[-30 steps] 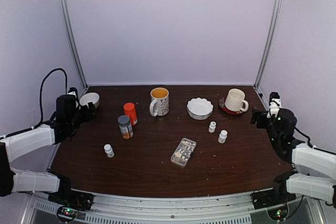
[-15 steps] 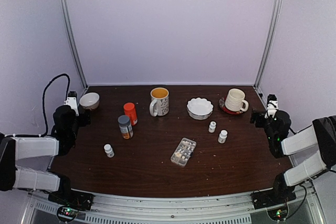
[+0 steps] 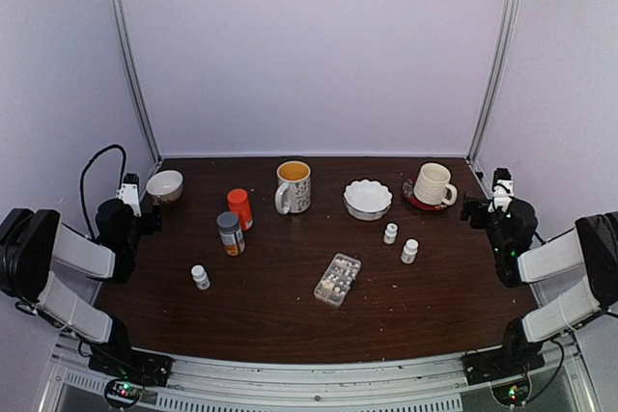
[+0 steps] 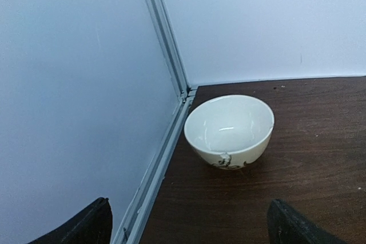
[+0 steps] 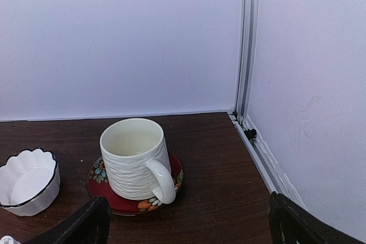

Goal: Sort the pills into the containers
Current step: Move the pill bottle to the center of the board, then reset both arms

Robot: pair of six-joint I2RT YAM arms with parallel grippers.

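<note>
Lying nearer than the white mug (image 3: 294, 186) and slightly right of it, the clear organizer box (image 3: 324, 293) holds the pills (image 3: 340, 273), while farther back the left gripper (image 4: 191, 225), well left of that mug, and the right gripper (image 5: 191, 224), well right of it, hang with fingers spread wide, empty.

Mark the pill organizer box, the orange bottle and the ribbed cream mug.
pill organizer box (image 3: 337, 279), top external view, middle of the box.
orange bottle (image 3: 239, 207), top external view, its body.
ribbed cream mug (image 5: 136, 155), right wrist view, its side wall.
</note>
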